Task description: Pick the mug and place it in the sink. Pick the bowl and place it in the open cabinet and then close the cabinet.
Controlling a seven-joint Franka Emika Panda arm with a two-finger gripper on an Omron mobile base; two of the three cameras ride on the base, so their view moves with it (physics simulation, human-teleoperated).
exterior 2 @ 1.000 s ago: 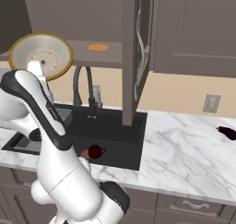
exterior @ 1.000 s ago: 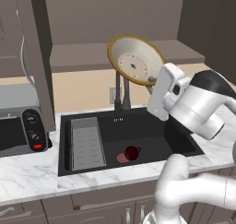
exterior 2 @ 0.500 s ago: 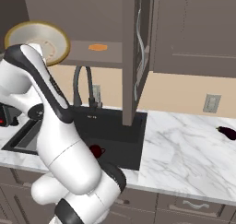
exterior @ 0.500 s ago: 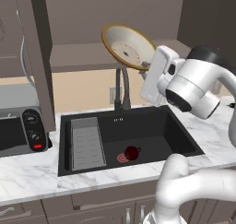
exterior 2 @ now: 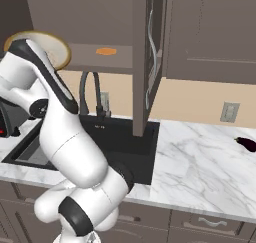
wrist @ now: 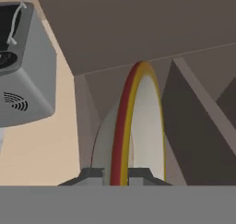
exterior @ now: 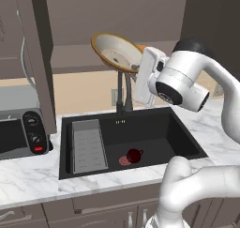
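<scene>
Raised bowl (exterior: 116,51) higher, now level with cabinet (exterior: 140,16) shelf; end effector (wrist: 116,174) clamped on rim; mug (exterior: 134,155) in sink (exterior: 183,138).

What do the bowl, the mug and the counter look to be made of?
Bowl, gripped at its rim by the hand: probably glazed ceramic, with a smooth cream inside and a tan rim. Mug in the sink: likely glazed ceramic too, dark red with a glossy sheen. Counter: white with grey veins, so it looks like polished marble, though it could be a laminate print.

Glossy white rounded arm (exterior: 187,77) with dark joints.
</scene>
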